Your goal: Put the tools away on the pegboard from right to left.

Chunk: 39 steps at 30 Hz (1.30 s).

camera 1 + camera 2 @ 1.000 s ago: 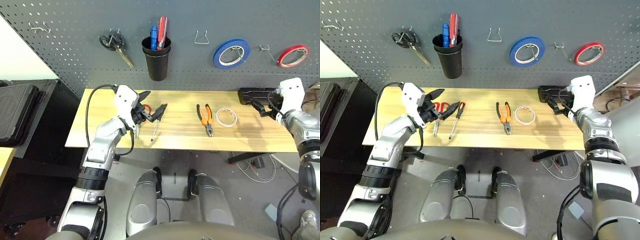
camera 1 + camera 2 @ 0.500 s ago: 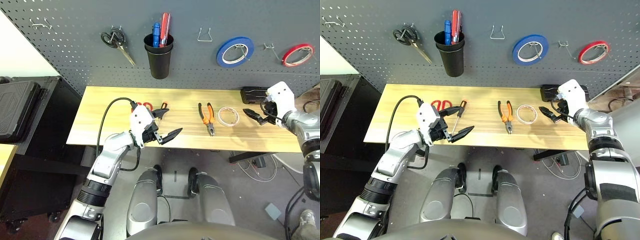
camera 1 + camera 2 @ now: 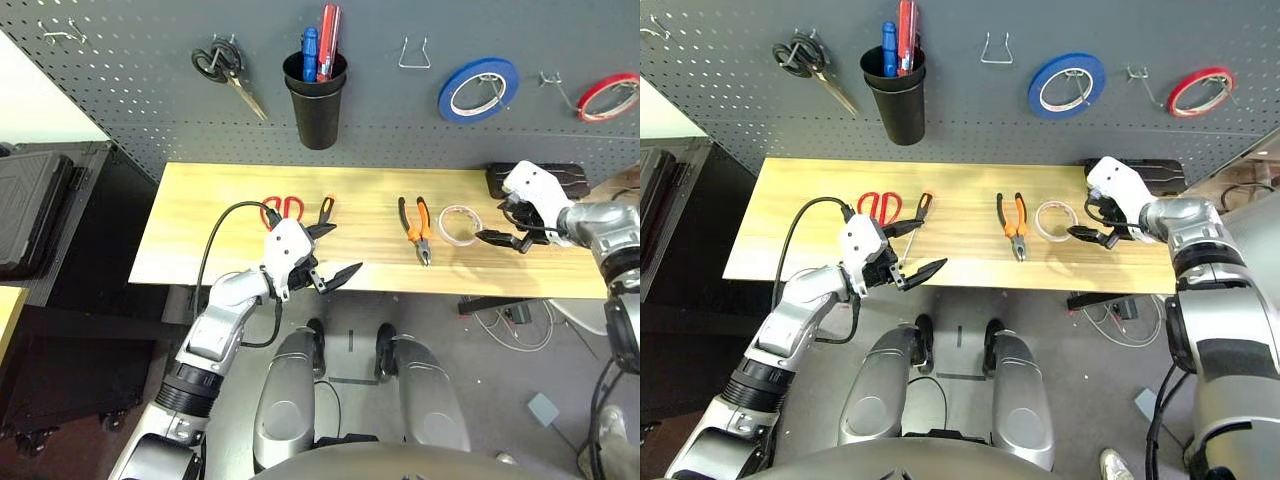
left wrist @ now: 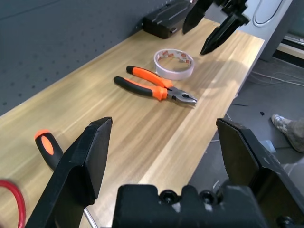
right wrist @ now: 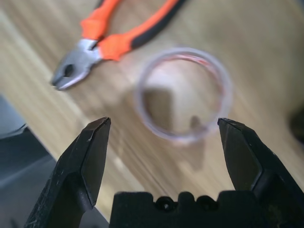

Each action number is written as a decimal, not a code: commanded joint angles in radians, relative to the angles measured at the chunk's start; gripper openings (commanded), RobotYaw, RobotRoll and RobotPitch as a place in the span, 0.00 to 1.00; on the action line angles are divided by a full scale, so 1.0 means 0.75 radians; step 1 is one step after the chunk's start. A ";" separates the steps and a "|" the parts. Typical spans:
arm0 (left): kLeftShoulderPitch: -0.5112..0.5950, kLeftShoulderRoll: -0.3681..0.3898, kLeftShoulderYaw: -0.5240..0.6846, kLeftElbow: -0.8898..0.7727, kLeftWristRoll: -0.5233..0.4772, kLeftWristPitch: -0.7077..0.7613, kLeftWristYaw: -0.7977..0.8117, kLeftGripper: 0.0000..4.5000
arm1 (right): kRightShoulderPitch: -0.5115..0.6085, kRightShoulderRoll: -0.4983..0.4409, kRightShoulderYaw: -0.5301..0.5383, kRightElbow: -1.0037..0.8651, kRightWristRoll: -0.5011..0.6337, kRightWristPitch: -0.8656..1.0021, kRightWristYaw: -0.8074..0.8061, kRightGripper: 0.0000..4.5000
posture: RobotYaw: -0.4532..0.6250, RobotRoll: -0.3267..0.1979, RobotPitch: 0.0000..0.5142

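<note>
Four tools lie on the pale wooden tabletop, none of them hung yet, and I'd reckon the putting-away is right at its start. First in line, going from right to left, is the whitish tape roll, a thin ring lying flat on the wood just ahead of my right gripper. Those fingers are spread wide, nothing between them, their tips close to the ring! Beyond the ring, toward my left fingers, come the orange-and-black-handled pliers, flat and just beside it. On we go to my left gripper, its fingers spread too and empty. The slim black-and-orange-handled screwdriver lies right by them, and past it the red-handled metal scissors.

Up beyond both pairs of fingers stands the dark grey perforated pegboard. Already on it: the red tape ring, the blue tape ring, the black plastic cup with pens in it, and the black-handled scissors. A bare wire hook sits between blue tape and cup, another past the hung scissors. Four to go, then, and my right fingers look set for the ring; they'll need lowering around its rim, I'd say.
</note>
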 commanded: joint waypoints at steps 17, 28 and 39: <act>0.117 0.001 -0.031 -0.184 0.021 0.109 0.119 1.00 | -0.006 0.108 0.162 0.096 -0.209 0.059 -0.138 1.00 | 0.67 0.62 0.62; 0.093 0.030 -0.025 -0.146 0.029 0.108 0.106 1.00 | 0.039 0.122 0.152 0.095 -0.214 0.075 -0.198 0.28 | 0.67 0.62 0.63; 0.052 0.071 -0.079 -0.062 0.108 0.083 0.084 1.00 | 0.056 0.075 0.117 0.084 -0.186 0.059 -0.257 0.01 | 0.63 0.62 0.64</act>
